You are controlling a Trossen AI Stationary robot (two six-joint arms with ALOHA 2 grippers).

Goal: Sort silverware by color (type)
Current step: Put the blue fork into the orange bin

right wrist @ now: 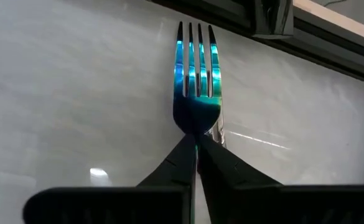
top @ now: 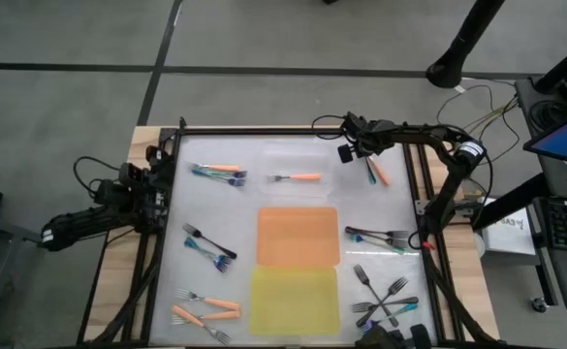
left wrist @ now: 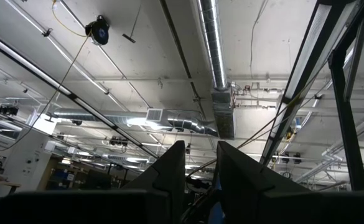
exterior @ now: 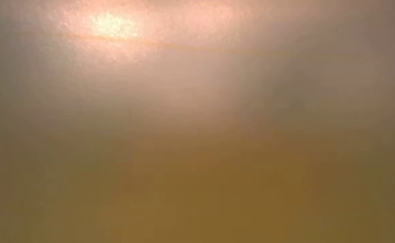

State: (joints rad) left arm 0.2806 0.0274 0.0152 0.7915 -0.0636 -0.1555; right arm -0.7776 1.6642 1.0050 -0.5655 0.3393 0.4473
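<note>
My right gripper (right wrist: pixel 197 144) is shut on a teal fork (right wrist: pixel 197 74) with shiny blue-green tines. In the high view it (top: pixel 353 136) is at the table's far edge, right of the clear tray (top: pixel 275 153), and hides the held fork's tines and neck. An orange fork (top: pixel 298 177) lies in the clear tray. Its teal handle and an orange fork (top: pixel 375 173) show just near of the gripper. My left gripper (left wrist: pixel 200 155) is slightly open and empty, pointing up at the ceiling. It rests at the table's left edge (top: pixel 155 179). My right gripper pinches the teal fork at its neck, just behind the tines (right wrist: pixel 196 127), between its two fingers. The fingers lie along the fork and the tines stick out past the fingertips toward the table's frame rail. The fingers hide most of the handle in the right wrist view. Whether the fork touches the table I cannot tell.
The orange tray (top: pixel 298 236) and yellow tray (top: pixel 295 301) lie mid-table. Forks lie in groups: far left (top: pixel 220 173), left (top: pixel 210 247), near left (top: pixel 205 308), right (top: pixel 378 237) and near right (top: pixel 380 296). A black frame rail (top: pixel 264 131) borders the table. The low view shows only an orange-brown surface.
</note>
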